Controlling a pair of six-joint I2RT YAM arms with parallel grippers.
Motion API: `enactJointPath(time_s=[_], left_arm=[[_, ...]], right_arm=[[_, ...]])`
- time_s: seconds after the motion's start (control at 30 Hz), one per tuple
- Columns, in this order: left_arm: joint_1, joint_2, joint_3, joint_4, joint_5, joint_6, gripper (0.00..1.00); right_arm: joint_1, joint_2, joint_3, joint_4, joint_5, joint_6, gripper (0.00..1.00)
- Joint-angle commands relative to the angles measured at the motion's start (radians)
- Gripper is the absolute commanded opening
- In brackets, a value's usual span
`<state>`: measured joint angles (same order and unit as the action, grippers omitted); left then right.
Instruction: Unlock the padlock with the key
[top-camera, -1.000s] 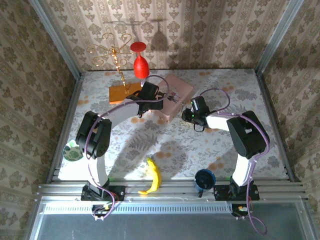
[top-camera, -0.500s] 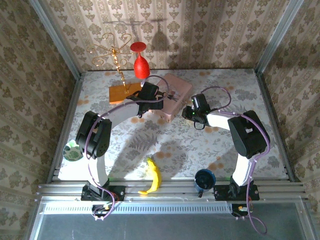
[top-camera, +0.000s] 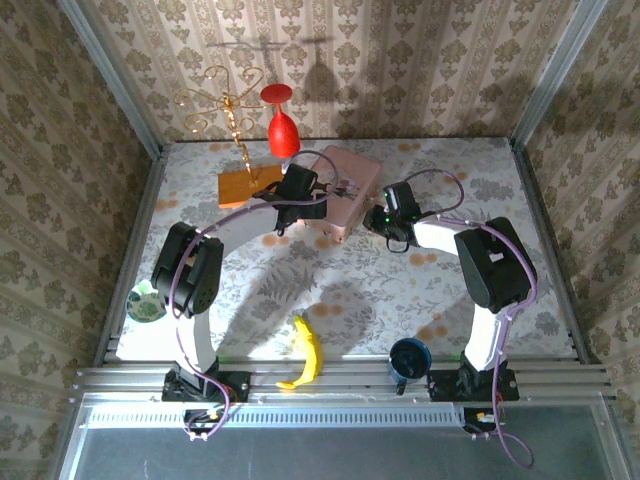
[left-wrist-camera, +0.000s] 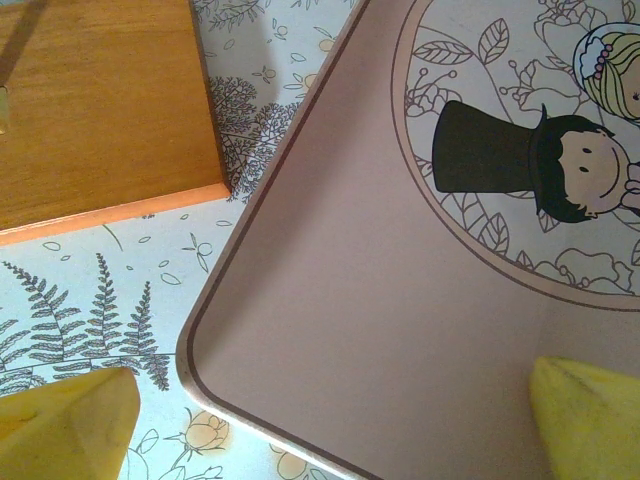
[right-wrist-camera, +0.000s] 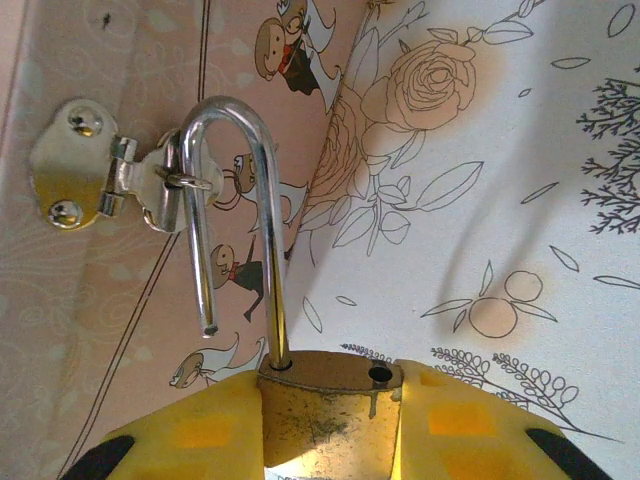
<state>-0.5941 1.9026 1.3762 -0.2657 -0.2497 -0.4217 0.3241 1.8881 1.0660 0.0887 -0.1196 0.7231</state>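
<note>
The padlock (right-wrist-camera: 330, 400) is a small pale-gold body clamped between the yellow fingers (right-wrist-camera: 200, 425) of my right gripper (right-wrist-camera: 330, 415), which is shut on it. Its silvery shackle (right-wrist-camera: 232, 190) stands open: one leg is in the body, the other hangs free, and the loop passes through the ring of a metal hasp (right-wrist-camera: 90, 170) on the pink box (top-camera: 345, 190). My right gripper (top-camera: 375, 218) is at the box's right side. My left gripper (left-wrist-camera: 330, 425) is open, its fingertips (left-wrist-camera: 70, 420) straddling the corner of the box lid (left-wrist-camera: 380, 300). The key is out of view.
An orange wooden base (top-camera: 245, 185) with a gold wire stand sits just left of the box, with a red glass (top-camera: 282, 125) behind it. A banana (top-camera: 308, 352) and a blue mug (top-camera: 408, 357) lie near the front edge. A green-white object (top-camera: 145, 303) is at the left edge.
My right gripper has moved away from me with the padlock. The pink box has shifted and turned slightly. The left arm has stayed put.
</note>
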Motion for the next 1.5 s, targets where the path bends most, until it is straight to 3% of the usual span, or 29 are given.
enactJointPath(time_s=[0.0, 0.2, 1.1, 1.47], left_arm=[[-0.001, 0.009, 0.009, -0.153, -0.069, 0.063, 1.00], [-0.013, 0.055, 0.062, -0.176, -0.102, 0.100, 1.00], [0.019, 0.065, 0.009, -0.181, -0.072, 0.106, 1.00], [0.030, 0.039, -0.026, -0.168, -0.060, 0.100, 1.00]], right_arm=[[-0.044, 0.015, 0.026, 0.044, 0.065, 0.057, 0.00], [-0.062, 0.020, 0.017, 0.054, 0.051, 0.073, 0.00], [-0.165, 0.086, 0.110, 0.020, -0.017, 0.056, 0.00], [-0.181, -0.028, 0.047, -0.087, 0.023, -0.036, 0.00]])
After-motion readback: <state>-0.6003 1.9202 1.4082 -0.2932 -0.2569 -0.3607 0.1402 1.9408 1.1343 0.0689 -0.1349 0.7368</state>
